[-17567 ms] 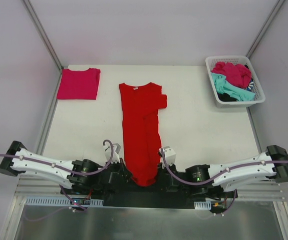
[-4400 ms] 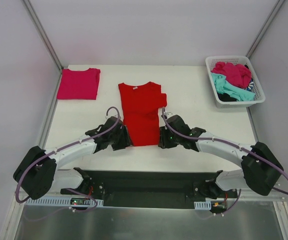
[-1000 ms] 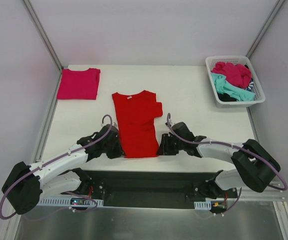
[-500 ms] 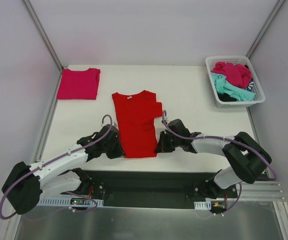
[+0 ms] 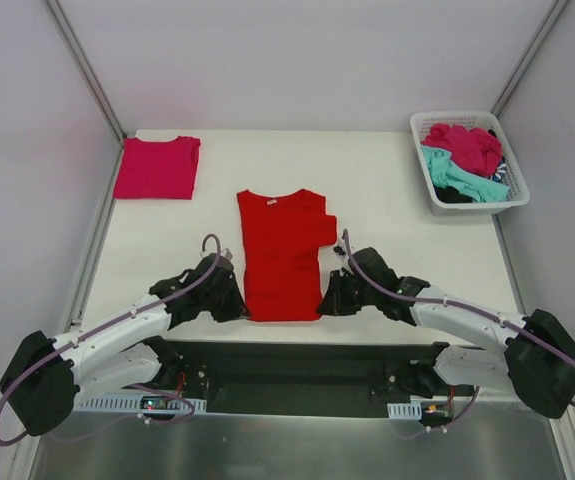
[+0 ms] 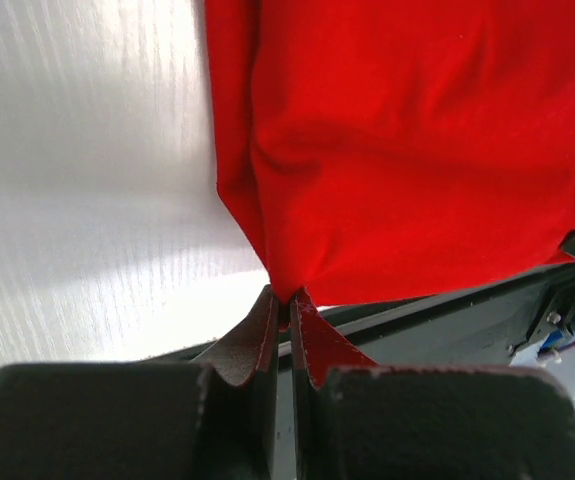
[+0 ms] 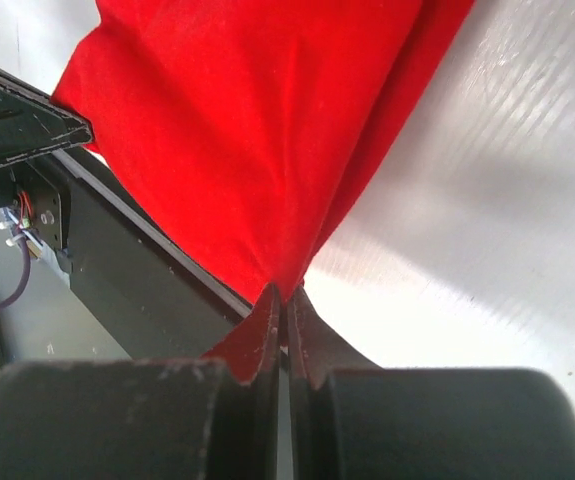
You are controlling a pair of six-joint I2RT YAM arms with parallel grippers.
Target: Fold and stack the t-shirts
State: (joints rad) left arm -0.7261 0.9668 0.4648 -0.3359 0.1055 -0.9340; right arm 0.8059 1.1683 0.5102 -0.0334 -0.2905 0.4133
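Tight pinch from the left gripper (image 6: pixel 287 300): both fingers pressed together on the near left corner of the red t-shirt (image 5: pixel 280 255), just a peak of cloth between them. The right gripper (image 7: pixel 284 292) does the same on the near right corner, clamped onto a red fold. From each wrist camera the cloth fans away from the pinch and runs out of the view, so collar and sleeves are cut off there (the overhead view alone shows the whole garment). From above, the fingertips are hidden beneath the wrists, and how many layers each pinch holds is impossible to make out. The shirt lies mid-table (image 5: pixel 397 220), collar to the far side, hem near the front edge, one sleeve poking out to the right. The left arm (image 5: pixel 117 330) and right arm (image 5: pixel 457 310) reach low and forward, elbows flung wide, wrists angled inward to the hem. A folded magenta-pink t-shirt (image 5: pixel 157 167) sits at the far left corner; the white basket (image 5: pixel 422 125) at the far right holds a heap of t-shirts (image 5: pixel 464 150), magenta, teal and dark.
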